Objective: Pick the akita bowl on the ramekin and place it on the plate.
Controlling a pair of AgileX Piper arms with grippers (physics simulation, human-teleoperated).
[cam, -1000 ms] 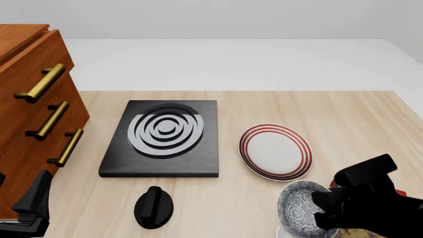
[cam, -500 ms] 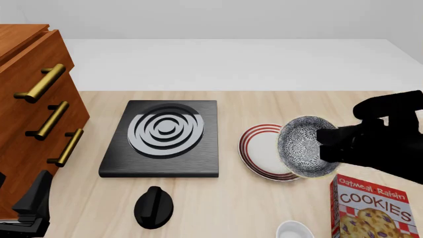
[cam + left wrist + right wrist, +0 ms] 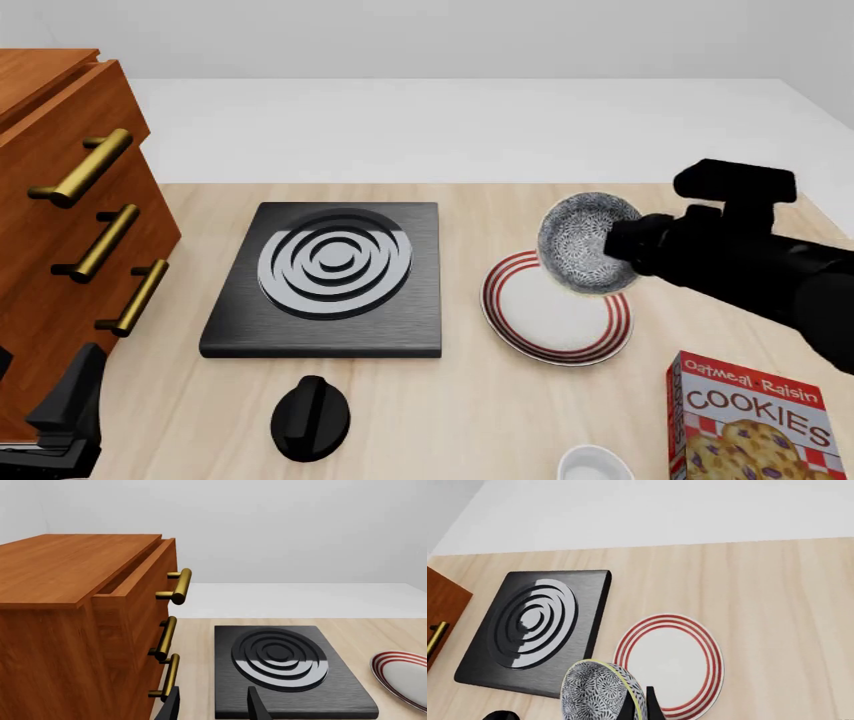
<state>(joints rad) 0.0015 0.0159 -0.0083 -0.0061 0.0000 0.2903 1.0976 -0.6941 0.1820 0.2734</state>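
Above the twelve-o'clock rim of the red-ringed white round plate (image 3: 557, 305): grey speckled akita bowl (image 3: 583, 243), tilted, clamped in right gripper (image 3: 625, 248); levelling, centring, lowering advised before release.

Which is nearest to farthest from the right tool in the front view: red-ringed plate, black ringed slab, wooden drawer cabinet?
1. Round white plate with red rings, just below the right tool, which holds the speckled grey akita bowl.
2. Black slab with white rings, mid-table, to the plate's left.
3. Brown wooden drawer cabinet with brass handles, far left edge.
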